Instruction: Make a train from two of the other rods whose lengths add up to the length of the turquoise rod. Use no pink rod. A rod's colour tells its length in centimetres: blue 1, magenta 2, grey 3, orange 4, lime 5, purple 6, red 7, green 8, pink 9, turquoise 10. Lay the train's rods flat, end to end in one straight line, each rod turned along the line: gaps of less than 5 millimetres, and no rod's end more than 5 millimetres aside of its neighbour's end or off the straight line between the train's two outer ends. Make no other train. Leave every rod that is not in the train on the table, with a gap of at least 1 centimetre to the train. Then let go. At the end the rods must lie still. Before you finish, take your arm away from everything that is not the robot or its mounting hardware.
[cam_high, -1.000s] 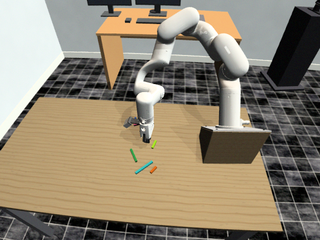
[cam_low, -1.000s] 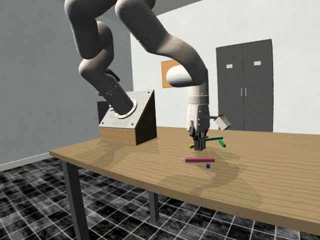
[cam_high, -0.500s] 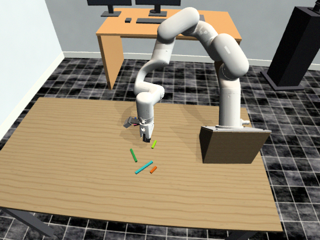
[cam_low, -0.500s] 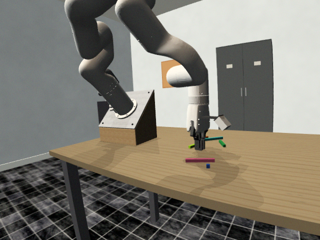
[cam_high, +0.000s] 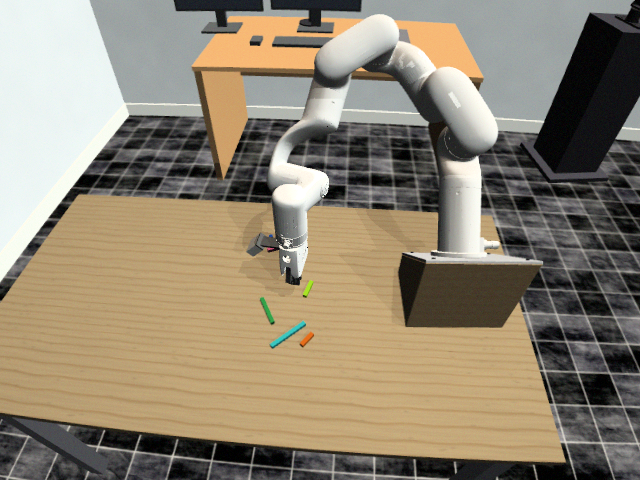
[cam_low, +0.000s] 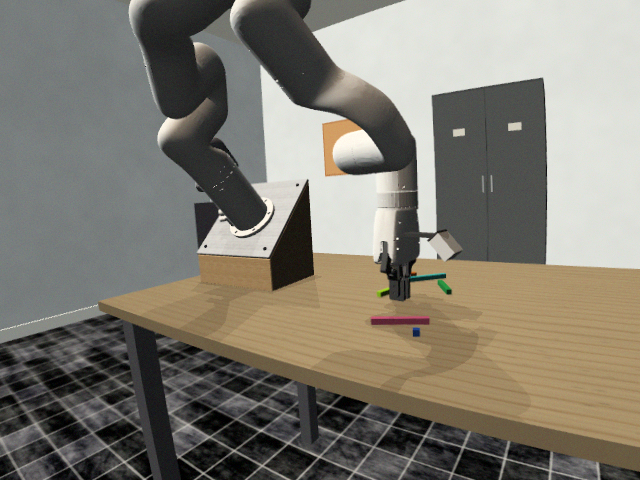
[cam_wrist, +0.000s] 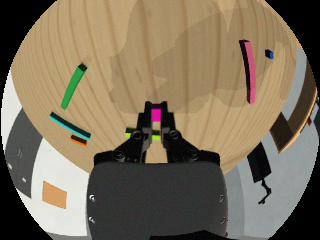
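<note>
My gripper (cam_high: 293, 279) stands upright with its fingertips down at the table top. In the wrist view the gripper (cam_wrist: 156, 126) is shut on a short magenta rod (cam_wrist: 156, 114), which sticks out ahead of the fingertips. The lime rod (cam_high: 308, 288) lies just right of the fingers. The green rod (cam_high: 267, 310) lies nearer the front. The turquoise rod (cam_high: 287, 334) and the short orange rod (cam_high: 307, 338) lie side by side in front of that. In the top view the fingers hide the magenta rod.
A pink rod (cam_low: 400, 320) and a small blue rod (cam_low: 416, 332) lie on the far side of the gripper from the other rods. The arm's base block (cam_high: 467, 289) stands at the table's right.
</note>
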